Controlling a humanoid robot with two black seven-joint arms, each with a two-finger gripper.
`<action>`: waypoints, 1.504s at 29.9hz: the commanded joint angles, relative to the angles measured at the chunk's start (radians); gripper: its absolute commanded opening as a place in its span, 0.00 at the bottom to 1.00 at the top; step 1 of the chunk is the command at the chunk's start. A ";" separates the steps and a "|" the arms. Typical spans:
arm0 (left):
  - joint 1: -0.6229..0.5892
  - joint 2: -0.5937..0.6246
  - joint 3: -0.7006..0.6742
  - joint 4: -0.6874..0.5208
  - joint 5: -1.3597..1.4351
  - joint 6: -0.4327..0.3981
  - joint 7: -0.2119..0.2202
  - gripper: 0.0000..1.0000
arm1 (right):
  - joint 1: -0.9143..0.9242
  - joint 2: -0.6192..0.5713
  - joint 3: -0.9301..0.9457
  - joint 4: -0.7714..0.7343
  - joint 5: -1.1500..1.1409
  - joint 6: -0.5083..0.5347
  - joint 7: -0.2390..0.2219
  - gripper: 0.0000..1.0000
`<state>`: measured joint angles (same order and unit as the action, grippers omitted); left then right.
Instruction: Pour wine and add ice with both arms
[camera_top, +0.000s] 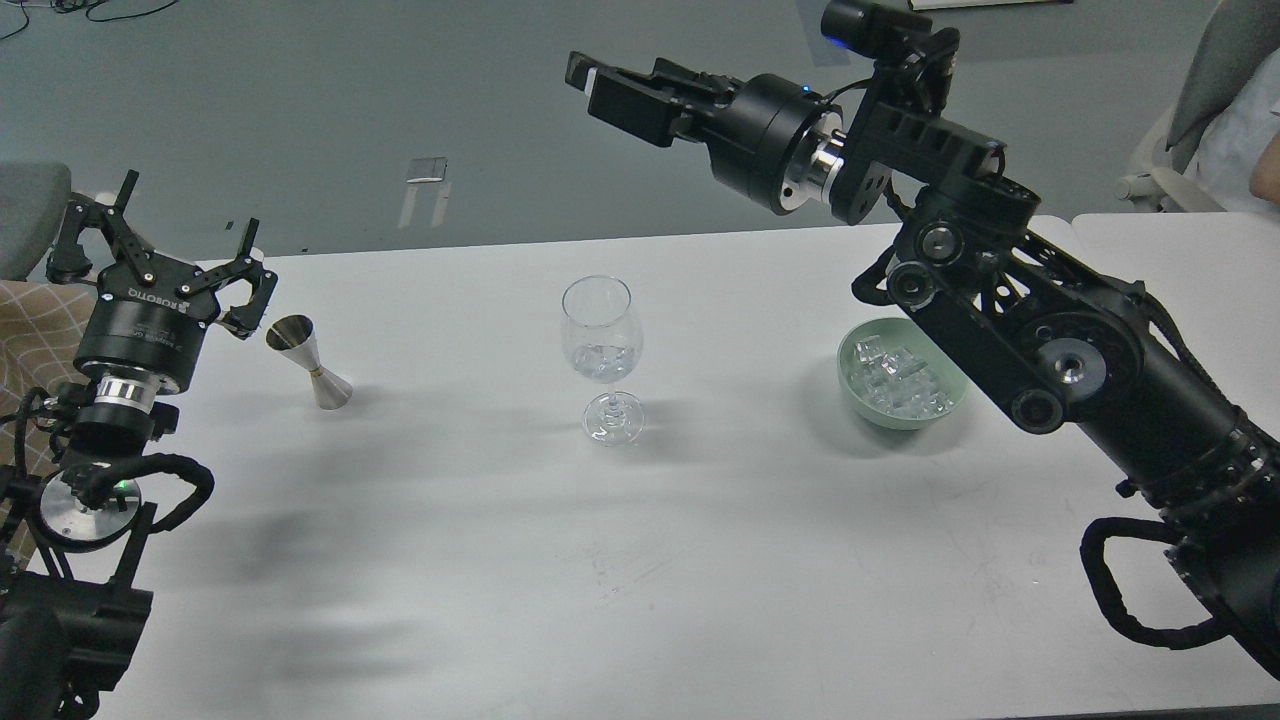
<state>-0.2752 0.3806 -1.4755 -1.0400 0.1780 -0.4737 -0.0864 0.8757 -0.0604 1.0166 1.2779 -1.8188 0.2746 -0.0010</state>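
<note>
Standing upright near the middle of the white bench (520, 560): a clear stemmed wine glass (600, 355), holding a few clear ice cubes in the bottom of its bowl.

Sitting to the right of the glass, well apart from it: a pale green bowl (858, 395), carrying many clear ice cubes (898, 378) and lying partly hidden behind the right arm (1090, 370).

Standing to the left of the glass, well apart: a small metal jigger (312, 362), upright, untouched.

Hovering just beside the jigger, up and to its left: the left gripper (160, 262), fingers spreading wide and pointing away, holding nothing. Rising beneath it from the lower left edge: the left arm (95, 480).

Reaching farthest, above the back edge of the bench: the right gripper (590, 82), pointing left, high over the glass and touching nothing. Its fingers are seen dark and end-on, so cannot tell for certain whether they are open or closed.
</note>
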 joint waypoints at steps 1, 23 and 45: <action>-0.013 0.000 0.006 0.002 0.001 -0.002 0.004 0.98 | -0.020 0.022 0.121 -0.006 0.091 -0.032 0.000 1.00; -0.032 -0.023 0.007 -0.002 0.012 -0.005 -0.024 0.98 | -0.037 -0.087 0.356 -0.433 1.275 -0.029 0.007 1.00; -0.093 -0.026 0.012 0.000 0.055 0.049 -0.016 0.98 | -0.126 -0.004 0.369 -0.497 1.564 0.017 0.049 1.00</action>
<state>-0.3384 0.3506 -1.4634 -1.0406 0.2100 -0.4464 -0.1027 0.7511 -0.0656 1.3839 0.7837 -0.2629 0.2956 0.0460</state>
